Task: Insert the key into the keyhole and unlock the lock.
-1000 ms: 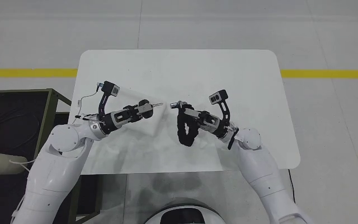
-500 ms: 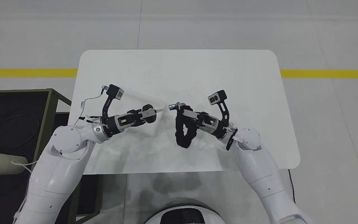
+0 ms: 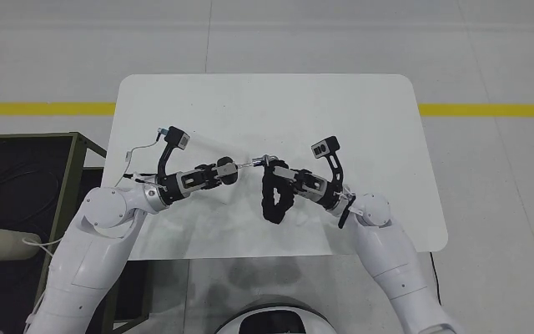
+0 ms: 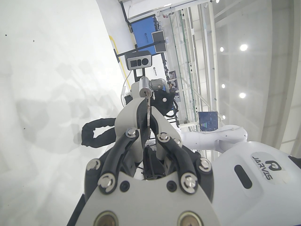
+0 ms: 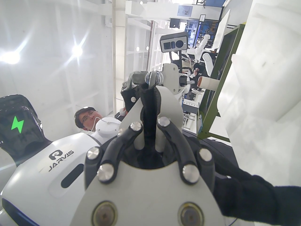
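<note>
My left gripper [image 3: 227, 168] is shut on a small silver key [image 3: 243, 164], held flat above the middle of the white table [image 3: 350, 108]. In the left wrist view the key [image 4: 148, 110] sticks out between the fingers, and its tip meets the keyhole of the silver lock cylinder [image 4: 145, 90]. My right gripper [image 3: 280, 173] faces it from the other side, shut on the lock [image 3: 266, 158]. The lock's black sleeved loop [image 3: 271, 203] hangs below the gripper. In the right wrist view, the lock's metal head [image 5: 150, 77] shows just past the right gripper [image 5: 148, 90].
A dark cart with a green frame [image 3: 50, 163] stands off the table's left edge. A yellow floor line [image 3: 476, 109] runs behind the table.
My left gripper has carried the key to the right, closing the gap until the tip reaches the lock's keyhole. The right gripper and lock have barely shifted.
</note>
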`<control>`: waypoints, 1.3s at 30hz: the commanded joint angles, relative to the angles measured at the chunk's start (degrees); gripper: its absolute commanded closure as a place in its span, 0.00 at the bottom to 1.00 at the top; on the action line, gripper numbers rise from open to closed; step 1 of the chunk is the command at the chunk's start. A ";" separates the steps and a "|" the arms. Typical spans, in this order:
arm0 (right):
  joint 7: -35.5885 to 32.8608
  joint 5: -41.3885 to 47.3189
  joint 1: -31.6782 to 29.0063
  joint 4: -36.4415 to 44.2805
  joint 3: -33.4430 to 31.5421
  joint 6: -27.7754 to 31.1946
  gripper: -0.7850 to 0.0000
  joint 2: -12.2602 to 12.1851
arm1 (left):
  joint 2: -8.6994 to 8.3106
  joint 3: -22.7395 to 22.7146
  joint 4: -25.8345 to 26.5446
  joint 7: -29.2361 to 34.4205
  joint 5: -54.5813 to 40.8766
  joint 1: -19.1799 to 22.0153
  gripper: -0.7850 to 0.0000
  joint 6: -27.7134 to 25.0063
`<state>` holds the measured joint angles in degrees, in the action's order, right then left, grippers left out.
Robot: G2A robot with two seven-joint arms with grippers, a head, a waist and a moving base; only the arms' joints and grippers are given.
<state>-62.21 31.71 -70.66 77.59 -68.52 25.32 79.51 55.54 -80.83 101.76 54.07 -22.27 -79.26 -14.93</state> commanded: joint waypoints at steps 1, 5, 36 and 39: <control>0.08 0.10 -0.07 0.18 0.11 0.00 1.00 -0.02 | 0.08 -0.16 0.05 -0.05 0.03 -0.09 1.00 0.00; 0.40 -0.15 -0.04 0.40 0.45 0.36 1.00 -0.02 | 0.21 -0.44 0.22 0.22 0.10 -0.30 1.00 0.11; -9.94 -2.06 2.05 1.11 -2.98 -4.82 1.00 -2.37 | 1.27 -0.27 -1.93 9.07 -5.12 0.06 1.00 0.37; -9.50 -1.94 2.09 1.11 -2.70 -4.61 1.00 -2.41 | 1.39 -0.18 -2.19 9.31 -5.05 0.20 1.00 0.42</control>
<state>-71.76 29.71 -68.59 78.72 -71.28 20.68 77.12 56.89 -81.01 99.68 63.35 -27.33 -79.09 -14.56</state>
